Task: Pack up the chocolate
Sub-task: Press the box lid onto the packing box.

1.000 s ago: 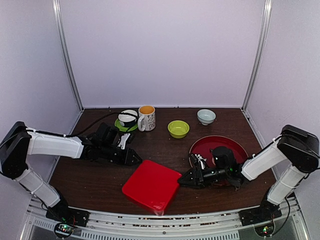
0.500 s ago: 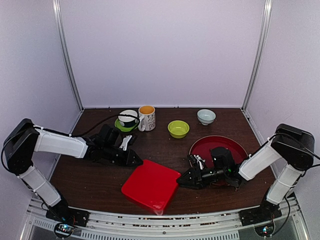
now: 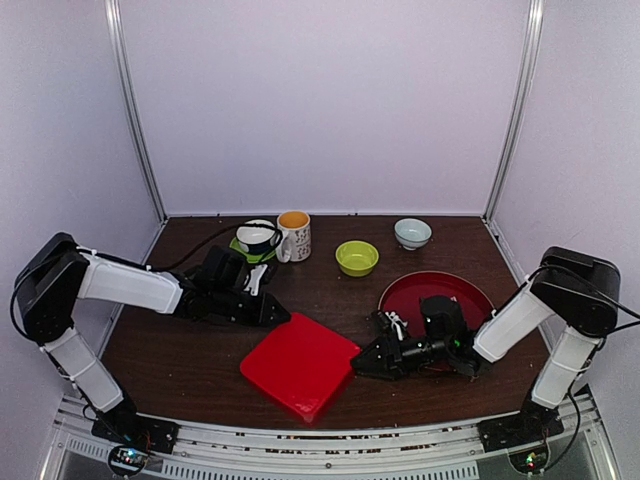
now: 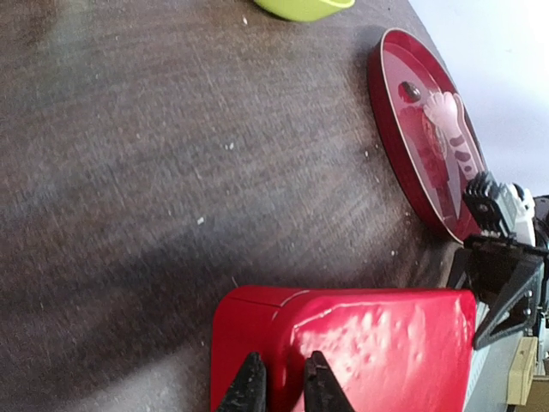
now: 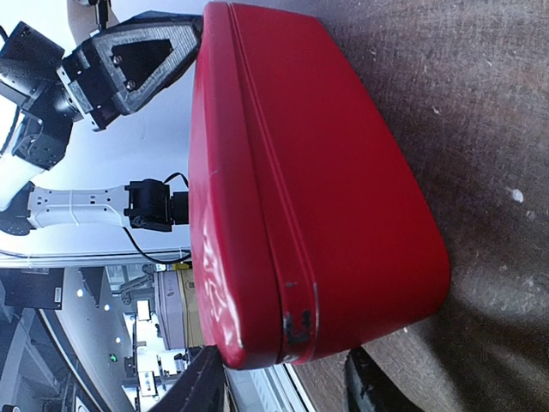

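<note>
Two arms at the corners of a shut red box

We see the glossy red plastic box (image 3: 300, 365), lid down, lying on the dark wooden bench (image 3: 180, 360) between the two arms. The left gripper (image 3: 286, 318) is at its far left corner, jaws drawn almost together over the lid edge; we cannot tell whether they pinch it. The right gripper (image 3: 356, 368) is at the right corner with jaws released, one finger on either side of that corner. Of the chocolate (image 4: 412, 90) we make out only what looks like one small dark round piece on the round red plate (image 3: 410, 288), which lies near the box, behind the right gripper. The inside of the box is hidden. A lime-green bowl (image 3: 357, 257), a pale blue bowl (image 3: 412, 233) and a patterned white mug (image 3: 293, 236) stand along the back.
</note>
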You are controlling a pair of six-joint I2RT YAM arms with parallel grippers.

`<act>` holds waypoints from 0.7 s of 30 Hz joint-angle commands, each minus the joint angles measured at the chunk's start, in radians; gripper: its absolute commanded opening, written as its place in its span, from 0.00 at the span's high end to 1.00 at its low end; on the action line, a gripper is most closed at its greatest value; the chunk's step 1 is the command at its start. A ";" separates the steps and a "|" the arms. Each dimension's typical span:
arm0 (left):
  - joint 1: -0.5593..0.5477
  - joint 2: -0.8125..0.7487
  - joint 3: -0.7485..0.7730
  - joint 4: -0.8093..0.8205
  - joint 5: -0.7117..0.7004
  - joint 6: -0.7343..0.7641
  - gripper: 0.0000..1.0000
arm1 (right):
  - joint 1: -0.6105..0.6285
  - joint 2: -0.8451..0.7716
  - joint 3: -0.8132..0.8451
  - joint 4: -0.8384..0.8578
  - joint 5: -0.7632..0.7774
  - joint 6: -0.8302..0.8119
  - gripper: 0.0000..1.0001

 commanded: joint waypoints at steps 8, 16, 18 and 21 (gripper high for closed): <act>-0.069 0.091 0.057 0.018 0.050 -0.008 0.83 | 0.002 0.066 0.010 0.076 0.054 0.009 0.73; -0.079 0.128 0.060 0.070 0.063 -0.031 0.83 | 0.002 0.063 -0.001 0.079 0.055 0.007 0.81; -0.081 0.131 0.063 0.072 0.061 -0.033 0.83 | 0.002 0.062 -0.004 0.079 0.054 0.007 0.85; -0.082 0.135 0.062 0.076 0.061 -0.035 0.82 | 0.002 0.061 -0.005 0.074 0.050 0.004 0.87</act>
